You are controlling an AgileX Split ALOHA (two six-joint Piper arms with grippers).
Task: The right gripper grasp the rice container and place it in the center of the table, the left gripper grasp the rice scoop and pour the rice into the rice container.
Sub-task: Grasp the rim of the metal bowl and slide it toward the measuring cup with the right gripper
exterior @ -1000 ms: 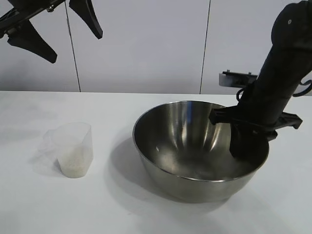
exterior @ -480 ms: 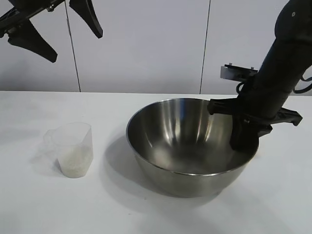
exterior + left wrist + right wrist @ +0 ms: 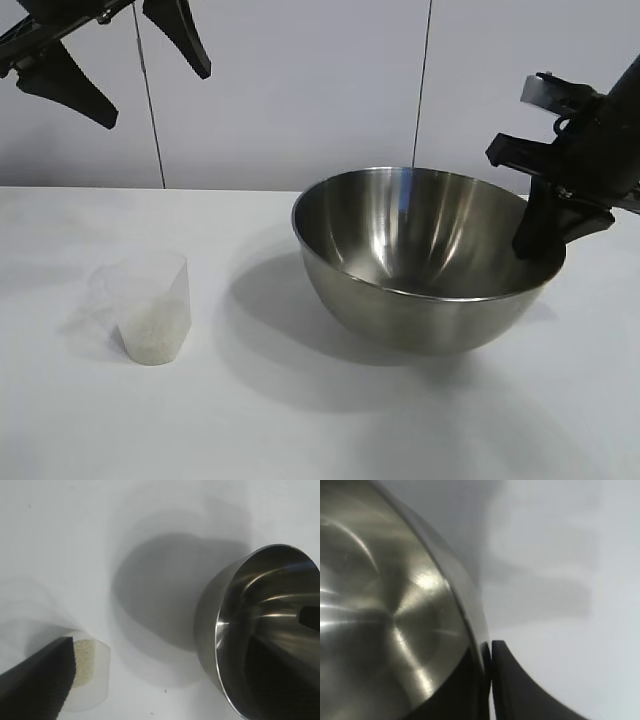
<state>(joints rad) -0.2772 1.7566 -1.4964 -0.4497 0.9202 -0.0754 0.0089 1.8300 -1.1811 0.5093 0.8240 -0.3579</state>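
The rice container, a big shiny steel bowl, hangs tilted just above the white table, right of centre. My right gripper is shut on its right rim, one finger inside and one outside. The right wrist view shows the rim pinched between the black fingers. The rice scoop, a clear plastic cup with rice in its bottom, stands on the table at the left. My left gripper hangs open high above the scoop. One left finger overlaps the scoop in the left wrist view.
White wall panels stand behind the table. The bowl's shadow lies on the bare tabletop between scoop and bowl.
My right gripper has lifted the bowl up and carried it to the right, tilting it. The scoop and the left arm have not moved.
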